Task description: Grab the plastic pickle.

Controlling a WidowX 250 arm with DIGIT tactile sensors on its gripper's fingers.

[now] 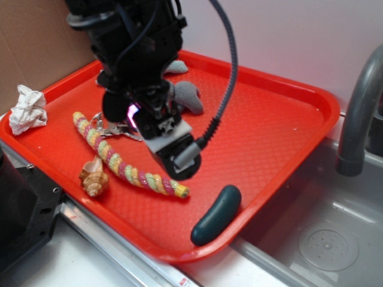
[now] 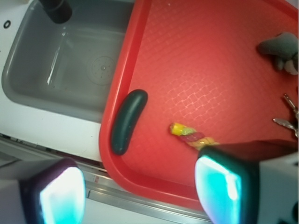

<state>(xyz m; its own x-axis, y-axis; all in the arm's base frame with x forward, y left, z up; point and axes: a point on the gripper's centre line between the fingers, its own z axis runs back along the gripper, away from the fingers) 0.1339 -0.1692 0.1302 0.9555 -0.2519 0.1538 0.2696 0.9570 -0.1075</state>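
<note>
The gripper (image 1: 179,160) is seen above the middle of the tray (image 1: 269,137), over the near end of the rope (image 1: 128,170), and its jaws are spread wide with nothing between them, as the wrist view shows by the two glowing pads (image 2: 63,196) standing far apart. It is judged that the jaws are kept wide so that the pickle (image 1: 216,214) can be taken between them once the arm is brought over it. The pickle is found at the front edge of the tray, lying against the raised rim, near the sink (image 1: 335,239), and apart from the gripper. It is a smooth, dark green oblong with rounded ends and a light curve; the surface looks hard and a little glossy, so it is thought that it may slip if it is pinched near an end. The tray is red plastic with a fine woven-like pattern. The rope is twisted, in pastel stripes, and looks soft. A tan shell (image 1: 94,177) with ridges is placed beside it, and a crumpled white paper (image 1: 27,109) is seen at the far left corner.
</note>
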